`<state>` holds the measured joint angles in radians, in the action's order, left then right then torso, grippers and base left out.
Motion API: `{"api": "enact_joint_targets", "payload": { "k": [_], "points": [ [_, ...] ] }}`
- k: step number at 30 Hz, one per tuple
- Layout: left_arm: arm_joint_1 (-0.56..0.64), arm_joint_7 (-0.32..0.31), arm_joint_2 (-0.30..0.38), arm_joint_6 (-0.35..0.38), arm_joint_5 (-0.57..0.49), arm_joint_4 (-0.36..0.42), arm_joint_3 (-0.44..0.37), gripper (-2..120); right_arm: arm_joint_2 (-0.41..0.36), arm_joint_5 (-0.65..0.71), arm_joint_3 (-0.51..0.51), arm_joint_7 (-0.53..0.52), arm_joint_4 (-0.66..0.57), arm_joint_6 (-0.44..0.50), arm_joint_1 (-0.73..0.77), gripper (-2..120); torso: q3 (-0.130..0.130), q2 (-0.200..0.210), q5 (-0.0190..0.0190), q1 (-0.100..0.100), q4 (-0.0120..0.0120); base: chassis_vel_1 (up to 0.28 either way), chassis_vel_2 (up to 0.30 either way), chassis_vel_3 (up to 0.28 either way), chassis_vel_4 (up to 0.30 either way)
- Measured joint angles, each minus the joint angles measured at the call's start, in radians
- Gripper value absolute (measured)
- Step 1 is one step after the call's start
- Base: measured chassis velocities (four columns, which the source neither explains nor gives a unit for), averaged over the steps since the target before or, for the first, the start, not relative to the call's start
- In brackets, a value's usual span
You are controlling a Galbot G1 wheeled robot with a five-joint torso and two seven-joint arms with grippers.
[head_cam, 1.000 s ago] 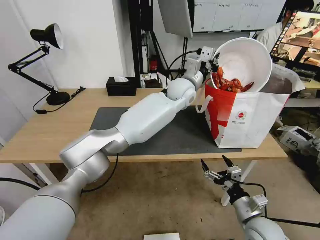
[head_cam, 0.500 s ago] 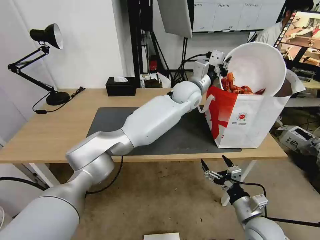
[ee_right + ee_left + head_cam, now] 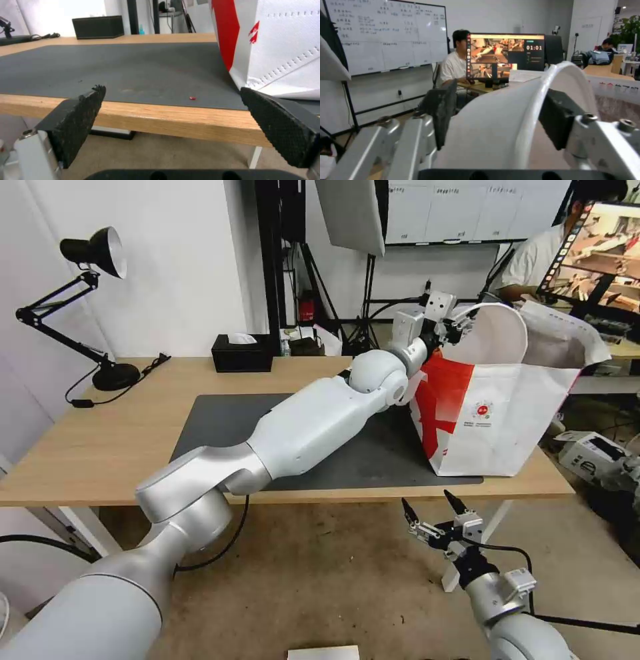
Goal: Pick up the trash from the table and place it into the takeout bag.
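Left gripper releasing bowl rim inside bag; right gripper spread, idle near table edge.

One white bowl, one takeout bag, one table, two grippers.

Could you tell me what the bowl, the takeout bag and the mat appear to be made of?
The white bowl, being released by the left tool, looks like thin smooth plastic or coated paper, with a glossy, even rim. The takeout bag seems to be nonwoven fabric: matte, with dotted stitch-like lines. The dark grey mat looks matte, perhaps rubber or felt.
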<state>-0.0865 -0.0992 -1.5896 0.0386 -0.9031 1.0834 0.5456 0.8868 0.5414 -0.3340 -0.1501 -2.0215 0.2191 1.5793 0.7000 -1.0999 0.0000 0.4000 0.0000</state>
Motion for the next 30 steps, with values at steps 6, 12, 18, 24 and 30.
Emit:
{"api": "enact_joint_targets", "payload": {
  "k": [6,12,18,24,30],
  "points": [
    [-0.005,0.007,0.009,0.021,-0.025,0.014,0.0,85,0.0,0.0,0.0,0.0,0.0,0.0,0.0,100,0.0,0.0,-0.0001,0.0,0.0001,0.0,0.0,0.0,0.0],
    [-0.021,0.06,0.031,0.082,-0.078,0.042,0.013,100,0.0,0.0,0.0,0.0,0.0,0.0,0.0,100,0.0,0.0,-0.0001,0.0,0.0001,0.0,0.0,0.0,0.0],
    [-0.036,0.09,0.034,0.119,-0.084,0.043,0.017,100,0.0,0.0,0.0,0.0,0.0,0.0,0.0,100,0.0,0.0,-0.0001,0.0,0.0,0.0,0.0,0.0,0.0],
    [-0.052,0.103,0.033,0.139,-0.085,0.029,0.017,100,0.0,0.0,0.0,0.0,0.0,0.0,0.0,100,0.0,0.0,-0.0001,0.0,0.0,0.0,0.0,0.0,0.0],
    [-0.053,0.103,0.04,0.139,-0.087,0.03,0.017,100,0.0,0.0,0.0,0.0,0.0,0.0,0.0,100,0.0,0.0,-0.0001,0.0,0.0,0.0,0.0,0.0,0.0]
  ]
}}
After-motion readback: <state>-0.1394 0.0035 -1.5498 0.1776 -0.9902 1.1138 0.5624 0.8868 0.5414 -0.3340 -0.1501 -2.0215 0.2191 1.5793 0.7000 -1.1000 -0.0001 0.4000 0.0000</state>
